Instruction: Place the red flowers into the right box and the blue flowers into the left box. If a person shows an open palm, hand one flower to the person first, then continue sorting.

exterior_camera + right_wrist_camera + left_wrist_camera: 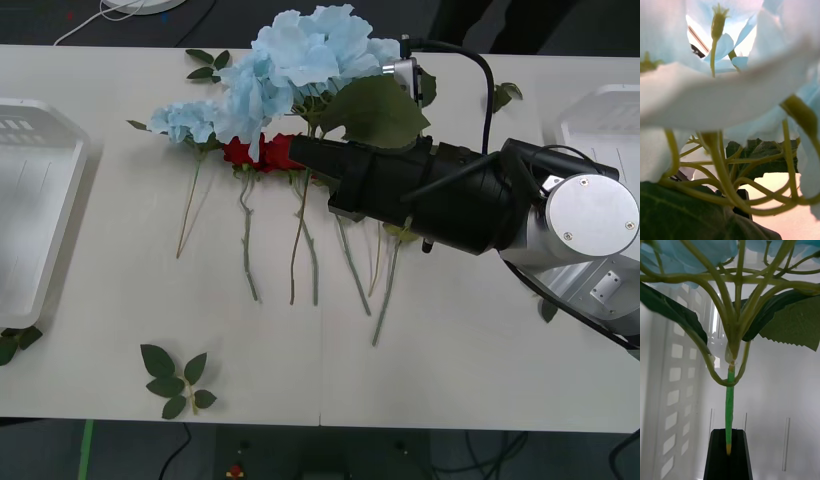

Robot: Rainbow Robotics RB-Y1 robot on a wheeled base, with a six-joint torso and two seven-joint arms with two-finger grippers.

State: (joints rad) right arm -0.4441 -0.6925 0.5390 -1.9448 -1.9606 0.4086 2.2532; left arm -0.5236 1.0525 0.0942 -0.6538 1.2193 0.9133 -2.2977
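A big blue flower is held up by my right gripper over the table's far middle, with a smaller cluster (185, 118) to its left. Red flowers (255, 152) peek out beneath them, stems trailing toward me. My right gripper (298, 150) reaches in from the right, its tip under the blue petals. Blue flowers (730, 86) and a leaf press close in the right wrist view. In the left wrist view my left gripper (729, 453) is shut on the stem end of a blue flower (730, 397), with a white slotted tray (677, 371) behind. The left box (30, 220) and right box (600, 120) sit at the table's ends.
Loose leaf sprigs lie near the front edge (175, 380), at the far side (208, 62), beside the right box (505, 95) and by the left box's near corner (15, 343). A black cable (470, 60) arches over the right arm.
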